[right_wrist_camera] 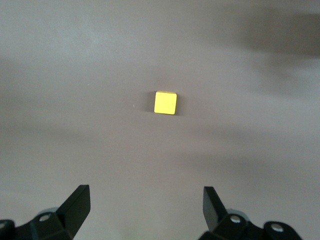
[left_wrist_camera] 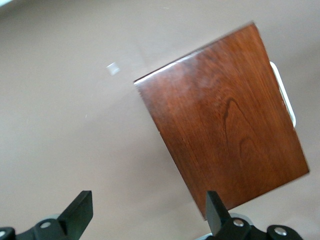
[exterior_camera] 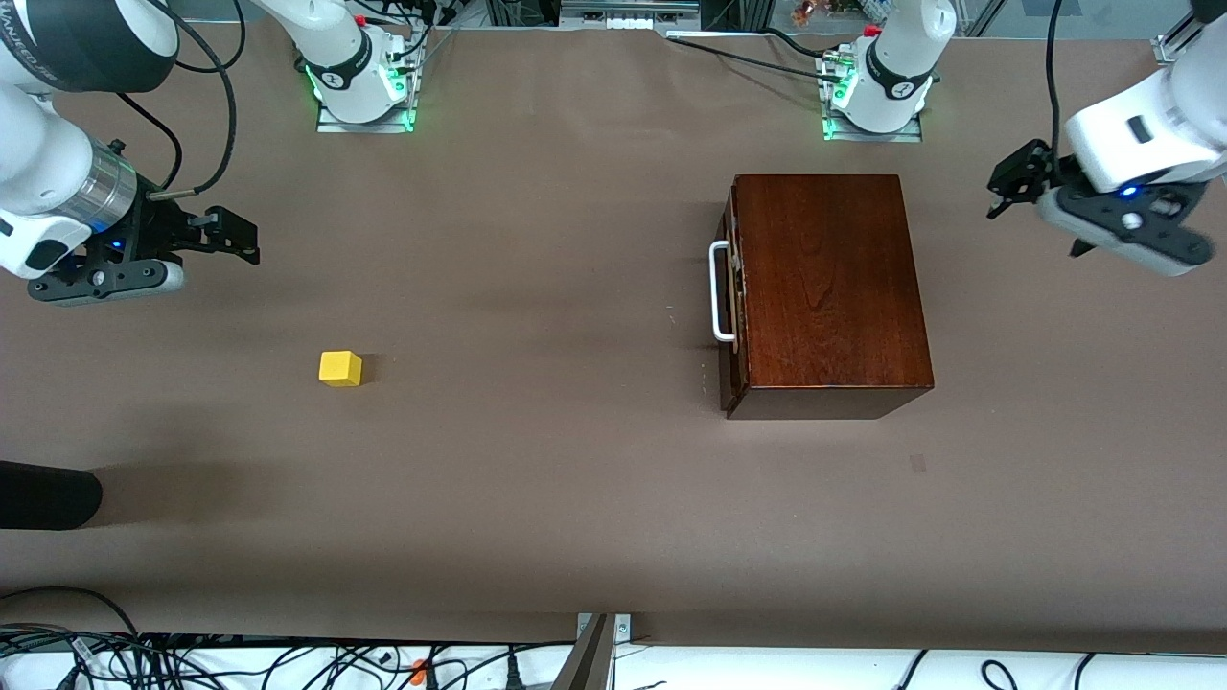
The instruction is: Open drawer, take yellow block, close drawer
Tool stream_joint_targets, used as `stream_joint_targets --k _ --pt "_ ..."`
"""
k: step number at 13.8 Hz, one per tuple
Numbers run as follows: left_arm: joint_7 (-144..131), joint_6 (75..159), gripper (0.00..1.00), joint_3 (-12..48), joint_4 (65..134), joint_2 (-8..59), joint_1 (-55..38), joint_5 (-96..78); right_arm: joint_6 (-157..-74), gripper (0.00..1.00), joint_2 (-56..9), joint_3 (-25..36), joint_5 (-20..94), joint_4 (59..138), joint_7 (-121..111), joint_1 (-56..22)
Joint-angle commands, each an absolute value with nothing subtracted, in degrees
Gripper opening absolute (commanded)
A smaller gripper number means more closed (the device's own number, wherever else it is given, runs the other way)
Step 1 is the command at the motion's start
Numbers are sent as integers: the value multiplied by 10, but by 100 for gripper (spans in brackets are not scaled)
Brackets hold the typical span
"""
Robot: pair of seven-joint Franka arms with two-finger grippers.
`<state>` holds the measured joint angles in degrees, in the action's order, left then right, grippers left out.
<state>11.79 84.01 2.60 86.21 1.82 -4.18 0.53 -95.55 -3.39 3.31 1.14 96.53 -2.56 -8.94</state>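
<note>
The glossy reddish-brown box (exterior_camera: 829, 283) stands toward the left arm's end of the table. Its drawer is shut, and the dark front with the white handle (exterior_camera: 717, 292) faces the right arm's end. The yellow block (exterior_camera: 340, 368) sits on the bare table toward the right arm's end, outside the box. My right gripper (exterior_camera: 235, 235) is open and empty, up over the table, and the block (right_wrist_camera: 165, 102) lies apart from it. My left gripper (exterior_camera: 1011, 187) is open and empty, up in the air beside the box (left_wrist_camera: 225, 115), at the side away from the handle (left_wrist_camera: 285, 95).
A black rounded object (exterior_camera: 48, 495) lies at the table's edge at the right arm's end, nearer to the front camera than the block. A small grey mark (exterior_camera: 918, 464) is on the table nearer to the camera than the box. Cables run along the near edge.
</note>
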Motion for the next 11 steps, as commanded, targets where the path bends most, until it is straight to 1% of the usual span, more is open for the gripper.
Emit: stream_joint_targets --k 1,3,5,7,10,11 --pt "1 842 100 -14 889 -4 -77 13 -943 100 -37 32 4 952 -33 -86" --pt "-11 854 100 -27 900 -10 -77 11 -943 100 -37 32 5 952 -34 -86" --pt "-16 899 100 -32 935 -27 -69 10 -943 100 -37 32 4 952 -34 -86" --pt "-30 909 100 -31 962 -35 -62 10 -942 100 -37 32 5 952 -34 -86" --pt "-42 909 100 -23 963 -34 -46 10 -943 100 -37 33 5 952 -34 -85" --pt "-42 909 100 -8 963 -34 -36 10 -943 100 -37 33 4 952 -34 -86"
